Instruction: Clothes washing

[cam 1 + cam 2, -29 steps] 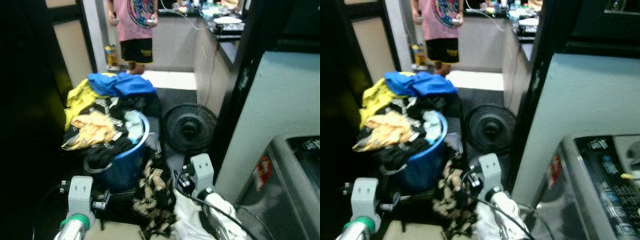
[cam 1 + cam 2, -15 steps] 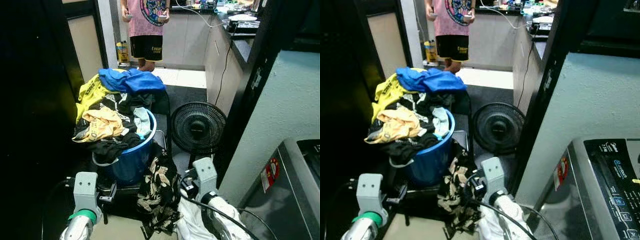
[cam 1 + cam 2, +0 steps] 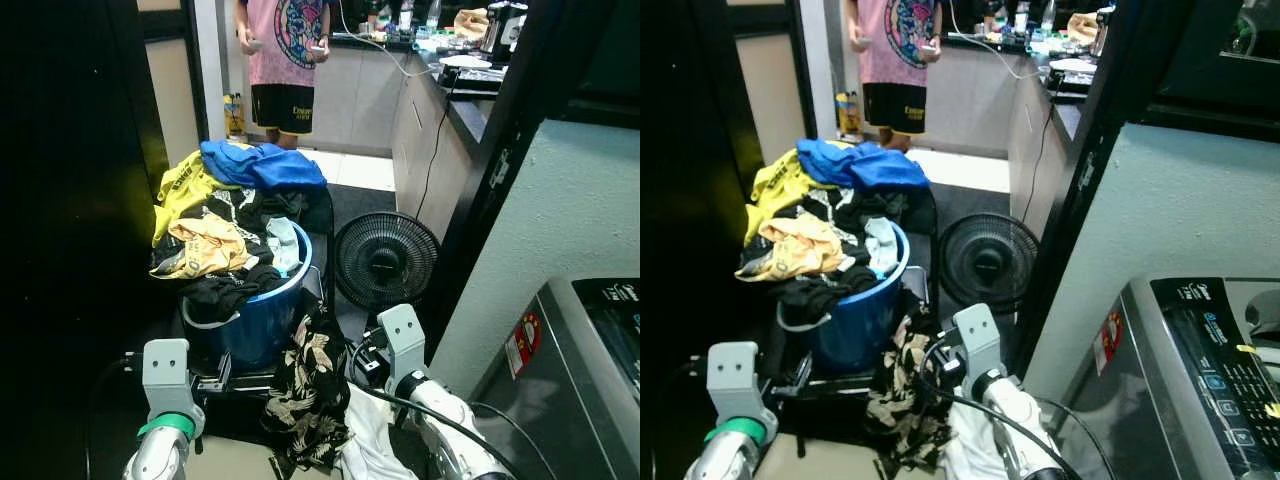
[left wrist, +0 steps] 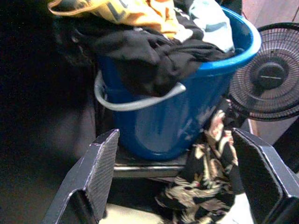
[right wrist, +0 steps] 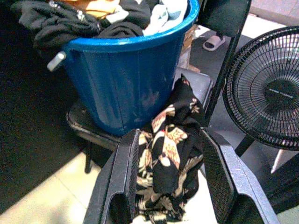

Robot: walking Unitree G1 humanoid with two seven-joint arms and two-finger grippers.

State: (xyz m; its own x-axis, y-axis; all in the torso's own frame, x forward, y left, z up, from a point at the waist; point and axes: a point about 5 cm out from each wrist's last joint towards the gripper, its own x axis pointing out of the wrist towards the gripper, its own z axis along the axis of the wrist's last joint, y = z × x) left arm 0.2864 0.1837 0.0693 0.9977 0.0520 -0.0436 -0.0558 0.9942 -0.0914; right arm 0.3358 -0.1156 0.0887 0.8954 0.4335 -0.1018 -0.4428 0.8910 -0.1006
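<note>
My right hand (image 5: 170, 184) pinched the black floral shirt (image 5: 170, 154), which hung just beside the blue bucket (image 5: 126, 79) heaped with clothes on a dark stool (image 5: 84, 126). My left hand (image 4: 180, 179) hovered spread before that bucket. A floor fan (image 3: 386, 260) stood near.

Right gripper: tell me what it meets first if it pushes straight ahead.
Probably the black patterned garment hanging ahead of its open fingers. Beyond that lies the blue bucket, though depth is unclear.
</note>
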